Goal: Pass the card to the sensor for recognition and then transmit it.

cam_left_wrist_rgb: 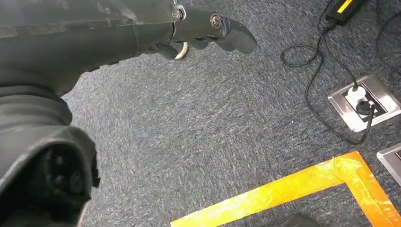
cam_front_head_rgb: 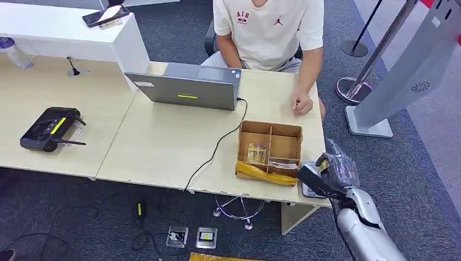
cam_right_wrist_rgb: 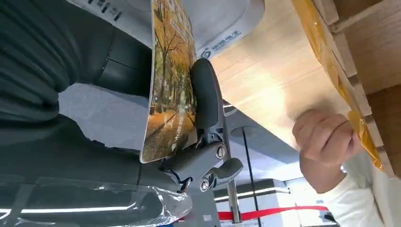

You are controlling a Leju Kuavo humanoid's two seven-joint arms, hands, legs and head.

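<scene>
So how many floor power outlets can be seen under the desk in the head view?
2: a left floor outlet with a plug in it and a right floor outlet beside it, both on the carpet below the desk front edge. More may be hidden beneath the desk.

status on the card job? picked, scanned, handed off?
Done: card is picked, pinched upright in the right hand.
In hand: that hand hovers at the table's corner over the sensor, beside the wooden box; recognition can't be confirmed.
Left: handoff. The person's hand rests on the table. Left hand hangs over the carpet.
</scene>
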